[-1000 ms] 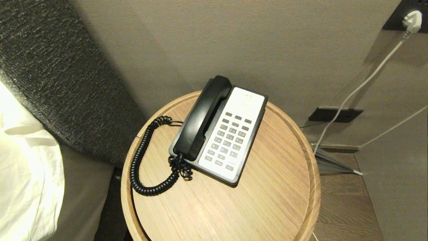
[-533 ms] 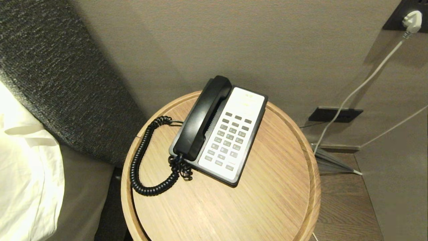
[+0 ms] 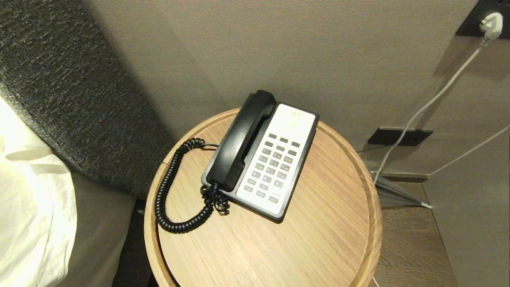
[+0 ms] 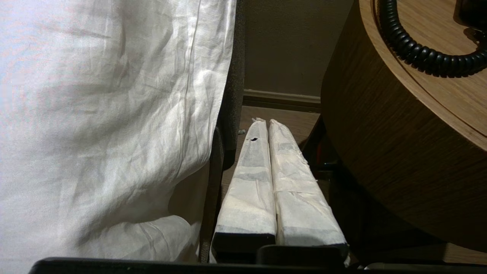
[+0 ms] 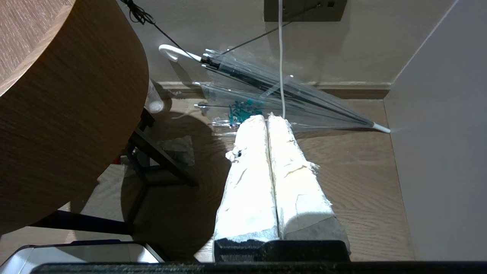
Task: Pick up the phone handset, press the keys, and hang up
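Round wooden desk [image 3: 318, 223], frame centre: you see phone handset [image 3: 241, 141] cradled, keys [image 3: 273, 165] untouched; both fingers clenched empty, left gripper [image 4: 263, 125] and right gripper [image 5: 266, 121] parked low.

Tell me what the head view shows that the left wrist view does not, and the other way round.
Only the head view shows the handset resting on its base, the keys and a wall plug. Only the left wrist view shows the left gripper, shut, hanging low between the white sheet and the table. Both show the table, the coiled cord and the sheet.
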### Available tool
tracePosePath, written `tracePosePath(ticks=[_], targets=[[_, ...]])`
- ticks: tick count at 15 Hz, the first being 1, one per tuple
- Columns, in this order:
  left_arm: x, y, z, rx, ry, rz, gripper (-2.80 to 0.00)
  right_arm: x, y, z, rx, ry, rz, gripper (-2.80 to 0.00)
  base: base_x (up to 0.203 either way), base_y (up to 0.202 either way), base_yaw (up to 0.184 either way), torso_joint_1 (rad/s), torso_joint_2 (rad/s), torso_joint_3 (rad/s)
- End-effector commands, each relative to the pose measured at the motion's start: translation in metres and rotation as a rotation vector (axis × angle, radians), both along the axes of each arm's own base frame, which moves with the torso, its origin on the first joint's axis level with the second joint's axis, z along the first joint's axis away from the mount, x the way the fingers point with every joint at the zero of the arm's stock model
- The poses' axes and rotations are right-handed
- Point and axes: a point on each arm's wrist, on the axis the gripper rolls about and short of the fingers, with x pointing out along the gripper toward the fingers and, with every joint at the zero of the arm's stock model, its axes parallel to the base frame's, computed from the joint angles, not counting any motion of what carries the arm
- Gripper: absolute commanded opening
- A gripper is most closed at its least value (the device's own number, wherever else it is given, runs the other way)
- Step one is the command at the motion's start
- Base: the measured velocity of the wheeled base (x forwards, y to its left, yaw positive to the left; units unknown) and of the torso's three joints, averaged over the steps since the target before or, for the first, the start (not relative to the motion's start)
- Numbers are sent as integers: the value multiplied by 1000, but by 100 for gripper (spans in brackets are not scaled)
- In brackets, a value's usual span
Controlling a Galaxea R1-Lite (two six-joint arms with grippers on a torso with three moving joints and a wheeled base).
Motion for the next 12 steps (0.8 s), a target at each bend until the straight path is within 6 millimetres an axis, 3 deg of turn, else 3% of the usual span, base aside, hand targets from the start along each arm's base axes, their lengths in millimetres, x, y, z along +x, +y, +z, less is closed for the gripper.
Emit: tracePosePath(ticks=[1,9,12], targets=[[3,0,-11,0,40,1,-280,2,0,-6,1,22,1,-280,0,0,0,0,0,0],[3,0,-11,0,40,1,-280,2,0,-6,1,22,0,-280,0,0,0,0,0,3],[3,0,-11,0,40,1,-280,2,0,-6,1,22,1,-280,0,0,0,5,4,140]])
